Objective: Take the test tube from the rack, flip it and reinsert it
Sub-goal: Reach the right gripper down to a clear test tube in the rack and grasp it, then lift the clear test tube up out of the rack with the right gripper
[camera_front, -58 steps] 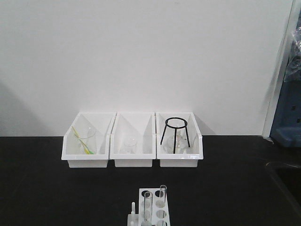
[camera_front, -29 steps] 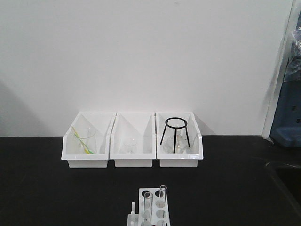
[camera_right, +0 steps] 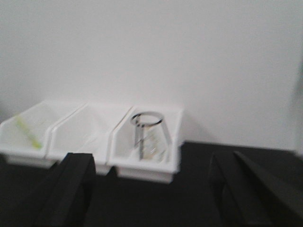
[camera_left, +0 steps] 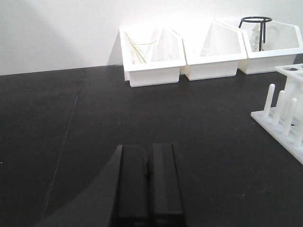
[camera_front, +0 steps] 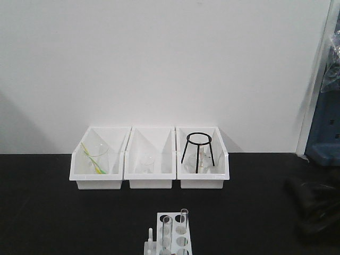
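Observation:
The white rack (camera_front: 173, 241) stands at the front centre of the black table, cut by the bottom edge. Two clear test tubes stand upright in it, one at the left (camera_front: 167, 229) and one behind it at the right (camera_front: 184, 219). The rack's pegs and edge also show at the right of the left wrist view (camera_left: 284, 116). My left gripper (camera_left: 147, 182) is shut and empty, low over the bare table left of the rack. My right gripper (camera_right: 151, 194) is open and empty. It shows as a dark blur (camera_front: 313, 204) at the right of the front view, far from the rack.
Three white bins stand in a row by the back wall: the left (camera_front: 100, 164) holds a beaker with a green stick, the middle (camera_front: 150, 164) a small glass, the right (camera_front: 202, 162) a black ring tripod (camera_front: 197, 151) and glassware. Blue equipment (camera_front: 325, 133) stands far right.
A dark blurred shape, my right arm, has come into the front view at the right. The rack, tubes and bins have not moved.

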